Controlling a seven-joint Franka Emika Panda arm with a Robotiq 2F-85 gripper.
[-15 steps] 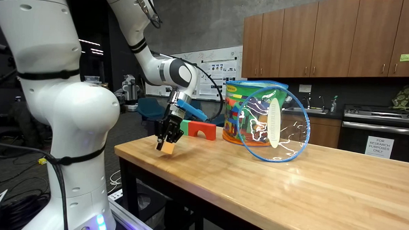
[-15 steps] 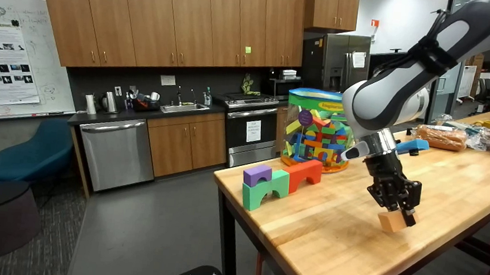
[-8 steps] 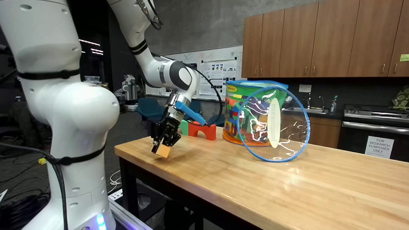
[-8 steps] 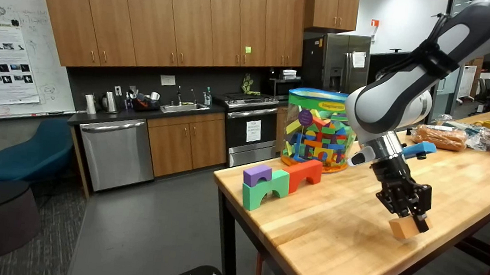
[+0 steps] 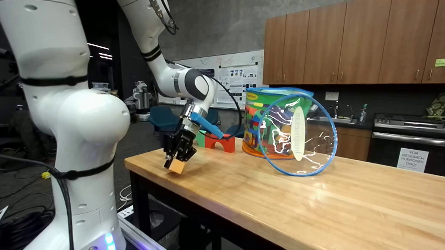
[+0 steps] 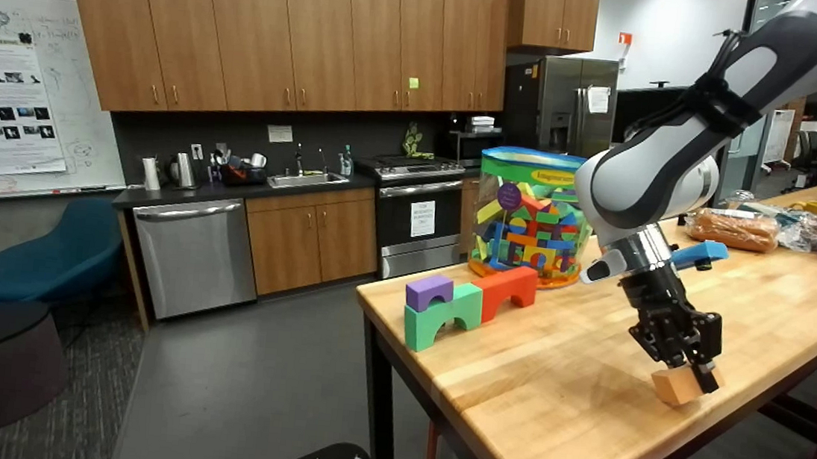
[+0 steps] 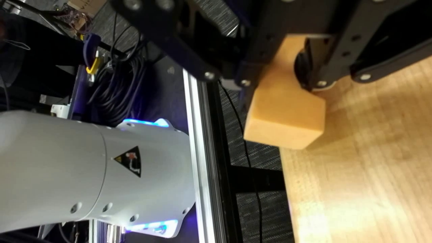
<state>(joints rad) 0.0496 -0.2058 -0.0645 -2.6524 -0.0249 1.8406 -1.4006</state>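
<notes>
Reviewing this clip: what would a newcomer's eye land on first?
Most likely the clear tub of bright blocks on the table, with a blue-rimmed disc upright beside it in an exterior view. Next, the black hand gripping an orange block near the table's edge. Then the purple arch atop a green arch, with a red arch alongside.

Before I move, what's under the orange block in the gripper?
In both exterior views, the wooden tabletop shows below the orange block; the patch directly beneath is covered by it.
</notes>
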